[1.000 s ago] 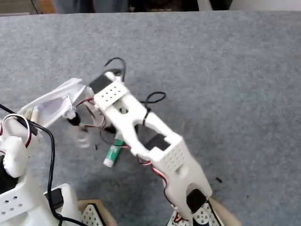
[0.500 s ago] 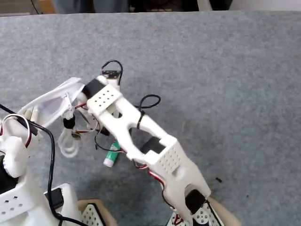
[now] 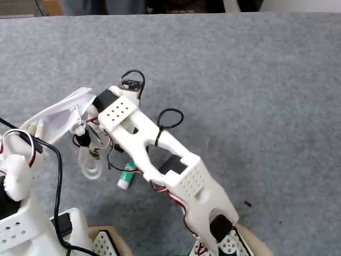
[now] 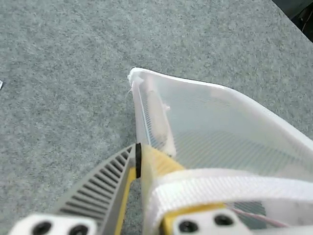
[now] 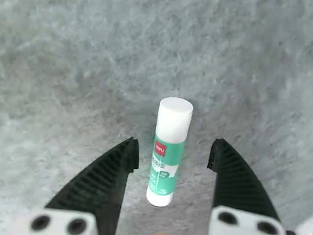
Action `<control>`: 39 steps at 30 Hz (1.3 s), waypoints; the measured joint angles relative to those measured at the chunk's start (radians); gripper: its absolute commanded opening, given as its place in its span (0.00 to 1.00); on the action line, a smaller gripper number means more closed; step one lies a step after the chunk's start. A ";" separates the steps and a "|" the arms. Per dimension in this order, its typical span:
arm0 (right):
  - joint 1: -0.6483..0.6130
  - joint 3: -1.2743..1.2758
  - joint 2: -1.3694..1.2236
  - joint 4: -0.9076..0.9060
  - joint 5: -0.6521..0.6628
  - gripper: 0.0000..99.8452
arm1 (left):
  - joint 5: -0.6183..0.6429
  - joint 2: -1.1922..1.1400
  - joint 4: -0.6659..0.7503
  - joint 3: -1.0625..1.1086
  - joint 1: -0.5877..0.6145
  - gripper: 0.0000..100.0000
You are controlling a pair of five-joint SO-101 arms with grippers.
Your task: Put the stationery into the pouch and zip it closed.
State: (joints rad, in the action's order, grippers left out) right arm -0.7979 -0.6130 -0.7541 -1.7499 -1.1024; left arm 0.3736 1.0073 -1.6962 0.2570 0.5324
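Right hand (image 5: 174, 144) spread wide astride the green glue stick (image 5: 168, 156), at 4 o'clock from the pouch (image 3: 53, 117) — left hand (image 4: 141, 157) clamps its rim. An off-centre squeeze could roll the stick away.

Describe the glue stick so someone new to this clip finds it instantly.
On the grey table, look under the open right gripper. The glue stick lies flat there: a short green tube with a white cap, unlike the pale mesh pouch nearby.

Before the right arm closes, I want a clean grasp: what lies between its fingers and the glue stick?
Only bare grey table cover, seen in the right wrist view; the open fingers flank the glue stick lying flat.
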 measured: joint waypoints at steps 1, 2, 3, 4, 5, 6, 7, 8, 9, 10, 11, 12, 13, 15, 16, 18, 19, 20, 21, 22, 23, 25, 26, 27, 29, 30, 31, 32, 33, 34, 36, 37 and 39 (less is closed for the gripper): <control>0.000 0.000 -0.003 0.000 -0.020 0.21 | 0.000 0.000 0.000 0.000 0.000 0.03; 0.000 0.000 -0.006 0.000 -0.043 0.18 | 0.000 0.000 0.000 0.000 0.000 0.03; 0.000 0.000 -0.012 0.000 -0.058 0.16 | 0.000 0.000 0.000 0.000 0.000 0.03; 0.000 0.000 -0.020 0.002 -0.068 0.15 | 0.000 0.000 0.000 0.000 0.000 0.03; 0.000 0.000 -0.031 0.006 -0.072 0.15 | 0.000 0.000 0.000 0.000 0.000 0.03; 0.000 0.000 -0.041 0.009 -0.075 0.15 | 0.000 0.000 0.000 0.000 0.000 0.03; 0.000 0.000 -0.052 0.012 -0.077 0.15 | 0.000 0.000 0.000 0.000 0.000 0.03; 0.000 0.000 -0.063 0.012 -0.077 0.16 | 0.000 0.000 0.000 0.000 0.000 0.03; 0.002 0.000 -0.075 0.012 -0.078 0.16 | 0.000 0.000 0.000 0.000 0.000 0.03; 0.005 0.000 -0.091 0.009 -0.078 0.16 | 0.000 0.000 0.000 0.000 0.000 0.03; 0.008 0.000 -0.104 0.006 -0.078 0.16 | 0.000 0.000 0.000 0.000 0.000 0.03; 0.011 0.000 -0.114 0.006 -0.078 0.16 | 0.000 0.000 0.000 0.000 0.000 0.03; 0.015 0.000 -0.120 0.005 -0.078 0.16 | 0.000 0.000 0.000 0.000 0.000 0.03; 0.021 0.000 -0.121 0.005 -0.078 0.16 | 0.000 0.000 0.000 0.000 0.000 0.03; 0.023 0.000 -0.123 0.005 -0.078 0.16 | 0.000 0.000 0.000 0.000 0.000 0.03; 0.025 0.000 -0.123 0.005 -0.078 0.16 | 0.000 0.000 0.000 0.000 0.000 0.03; 0.025 0.000 -0.123 0.005 -0.078 0.16 | 0.000 0.000 0.000 0.000 0.000 0.03; 0.025 0.000 -0.127 0.005 -0.078 0.15 | 0.000 0.000 0.000 0.000 0.000 0.03; 0.025 0.000 -0.127 0.005 -0.078 0.15 | 0.000 0.000 0.000 0.000 0.000 0.03; 0.025 0.000 -0.127 0.005 -0.078 0.15 | 0.000 0.000 0.000 0.000 0.000 0.03; 0.025 0.000 -0.127 0.005 -0.078 0.15 | 0.000 0.000 0.000 0.000 0.000 0.03; 0.025 0.000 -0.127 0.005 -0.078 0.13 | 0.000 0.000 0.000 0.000 0.000 0.03; 0.025 0.000 -0.127 0.005 -0.078 0.09 | 0.000 0.000 0.000 0.000 0.000 0.03; 0.026 0.000 -0.127 0.005 -0.078 0.05 | 0.000 0.000 0.000 0.000 0.000 0.03; 0.035 0.000 -0.127 0.005 -0.078 0.02 | 0.000 0.000 0.000 0.000 0.000 0.03; 0.043 0.000 -0.127 0.000 -0.078 0.02 | 0.000 0.000 0.000 0.000 0.000 0.03; 0.052 0.000 -0.127 -0.003 -0.080 0.01 | 0.000 0.000 0.000 0.000 0.000 0.03; 0.061 0.000 -0.127 -0.003 -0.081 0.01 | 0.000 0.000 0.000 0.000 0.000 0.03; 0.069 0.000 -0.127 -0.003 -0.081 0.01 | 0.000 0.000 0.000 0.000 0.000 0.03; 0.077 0.000 -0.127 -0.002 -0.081 0.01 | 0.000 0.000 0.000 0.000 0.000 0.03; 0.095 -0.006 -0.127 0.000 -0.081 0.01 | 0.000 0.000 0.000 0.000 0.000 0.03; 0.106 -0.012 -0.127 -0.002 -0.081 0.01 | 0.000 0.000 0.000 0.000 0.000 0.03; 0.129 -0.020 -0.123 -0.003 -0.081 0.01 | 0.000 0.000 0.000 0.000 0.000 0.03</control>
State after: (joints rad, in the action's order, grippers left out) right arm -0.6690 -0.6329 -0.8769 -1.7530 -1.1838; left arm 0.3736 1.0073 -1.6962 0.2570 0.5324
